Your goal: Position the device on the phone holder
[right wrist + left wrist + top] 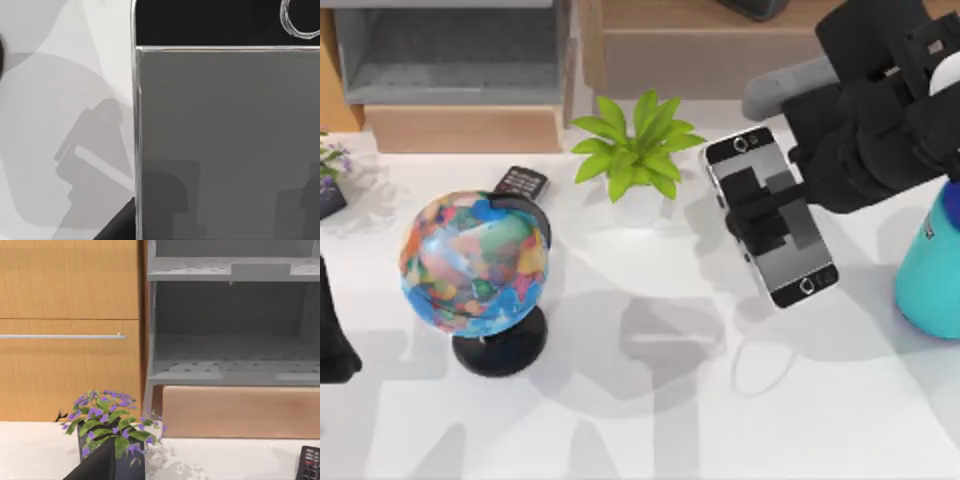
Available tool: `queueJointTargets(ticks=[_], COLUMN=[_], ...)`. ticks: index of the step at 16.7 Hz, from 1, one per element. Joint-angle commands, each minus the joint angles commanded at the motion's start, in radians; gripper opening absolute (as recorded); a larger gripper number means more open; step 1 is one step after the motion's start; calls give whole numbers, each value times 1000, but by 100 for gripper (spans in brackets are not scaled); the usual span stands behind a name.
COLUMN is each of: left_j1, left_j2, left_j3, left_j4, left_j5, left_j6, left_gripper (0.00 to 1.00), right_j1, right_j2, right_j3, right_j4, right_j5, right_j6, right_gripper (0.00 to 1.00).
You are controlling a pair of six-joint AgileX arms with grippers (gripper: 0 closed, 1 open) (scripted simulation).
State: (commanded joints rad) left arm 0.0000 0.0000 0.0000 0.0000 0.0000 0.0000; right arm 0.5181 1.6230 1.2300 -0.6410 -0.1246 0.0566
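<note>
Right gripper (767, 212) clamping the device (771, 216) across its middle, fingers (752, 185) pinching its long silver edges. No readable writing on the grey screen. Right arm reaching in from the table's upper right, carrying the device face-up and tilted, just right of the green plant (636, 150), left of the teal bottle (932, 265). Globe (475, 264) and black keypad (523, 182) sitting well left. Left gripper (332, 335) idling at the left edge, fingers' state unclear.

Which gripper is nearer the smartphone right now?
Right. The right gripper is over the smartphone, gripping it; the left arm sits parked at the table's far left edge.
</note>
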Motion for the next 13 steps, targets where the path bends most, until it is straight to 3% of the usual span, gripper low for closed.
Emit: queueJointTargets(ticks=[6,13], left_j1=[0,0], left_j2=[0,0], left_j3=[0,0], left_j4=[0,0], left_j5=[0,0], left_j6=[0,0], left_gripper=[100,100], right_j1=[-226,-588], right_j2=[-285,-522], right_j3=[-77,-263], right_j4=[234,468], right_j5=[-154,-299], right_j6=[-58,-165], right_gripper=[0,0])
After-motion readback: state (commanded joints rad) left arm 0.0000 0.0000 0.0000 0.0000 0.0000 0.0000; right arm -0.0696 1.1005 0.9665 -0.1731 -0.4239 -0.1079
